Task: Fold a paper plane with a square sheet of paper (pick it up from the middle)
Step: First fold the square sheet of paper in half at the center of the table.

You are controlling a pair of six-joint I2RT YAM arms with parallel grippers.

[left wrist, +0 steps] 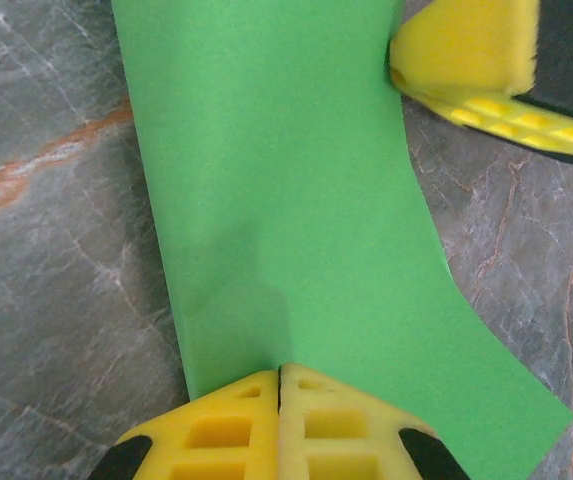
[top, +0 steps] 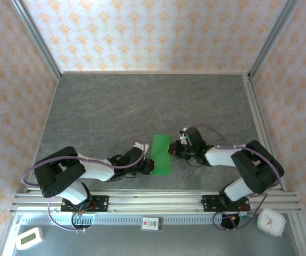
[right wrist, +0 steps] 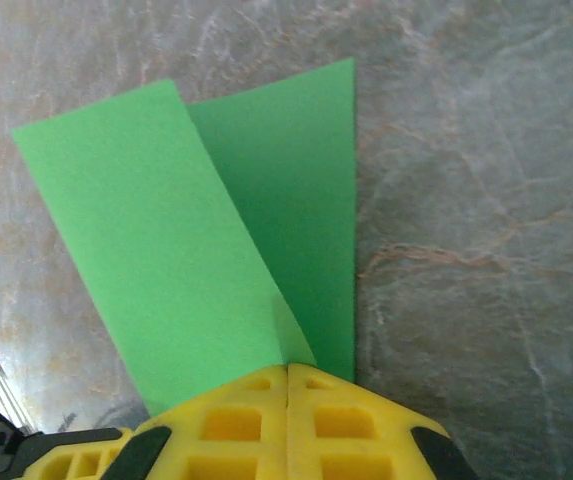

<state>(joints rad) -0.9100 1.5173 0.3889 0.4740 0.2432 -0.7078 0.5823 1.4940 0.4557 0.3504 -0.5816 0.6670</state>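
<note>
Paper (top: 161,154) pinched between left gripper (left wrist: 279,385) and right gripper (right wrist: 288,372).

Top camera high above the table (top: 142,101), downward; two wrist cameras close over the same green sheet (top: 161,154).

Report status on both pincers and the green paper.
Left pincer and right pincer both shut on the green paper, opposite edges. Paper folded over. Nothing in the way.

Bright green square sheet of paper (top: 161,154), half-folded, one flap raised
</note>
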